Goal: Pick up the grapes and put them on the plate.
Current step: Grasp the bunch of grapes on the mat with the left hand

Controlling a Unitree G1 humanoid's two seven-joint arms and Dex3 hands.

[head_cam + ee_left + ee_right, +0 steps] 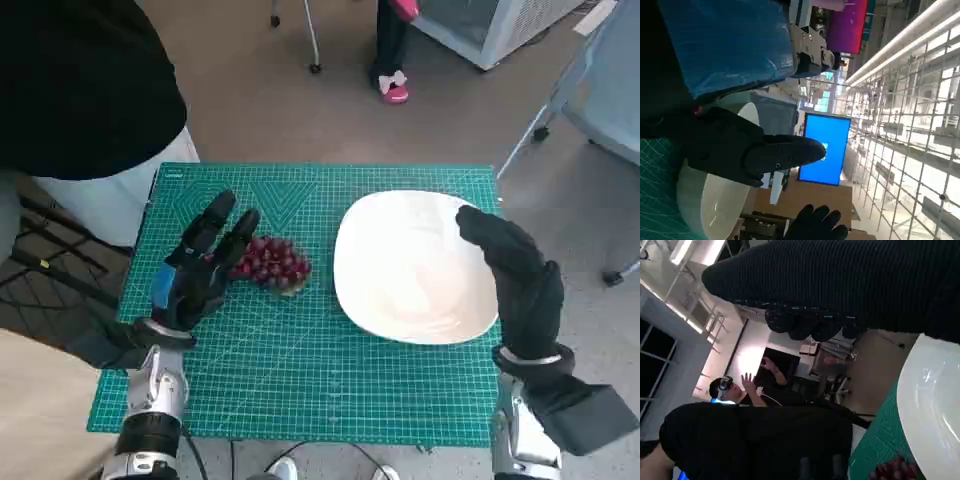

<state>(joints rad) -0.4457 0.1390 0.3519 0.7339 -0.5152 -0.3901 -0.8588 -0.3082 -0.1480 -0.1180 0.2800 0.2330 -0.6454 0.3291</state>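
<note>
Grapes: a dark red bunch [270,263] on the green cutting mat [300,390], between my left hand and the white plate [400,300], near the plate but apart from its rim.
Long axis: the bunch runs roughly across the mat, from my left fingers towards the plate, tipping slightly down at the plate end. I cannot make out a stem or which end it sits on.
Handling: I judge it light, soft and lumpy, with berries that bruise under a hard squeeze and may drop off if tugged. The skins look smooth, so a loose pinch could slip.
Where to hold: I would cup the thick middle of the bunch from above and the side, fingers spread round several berries, or take the stem if one shows.
Left hand: my left hand [200,265] is over the mat, fingers stretched out and parted. It holds nothing, and I cannot tell whether it touches the bunch.
Right hand: my right hand [515,280] hangs over the plate's far edge, fingers loosely extended, holding nothing.
</note>
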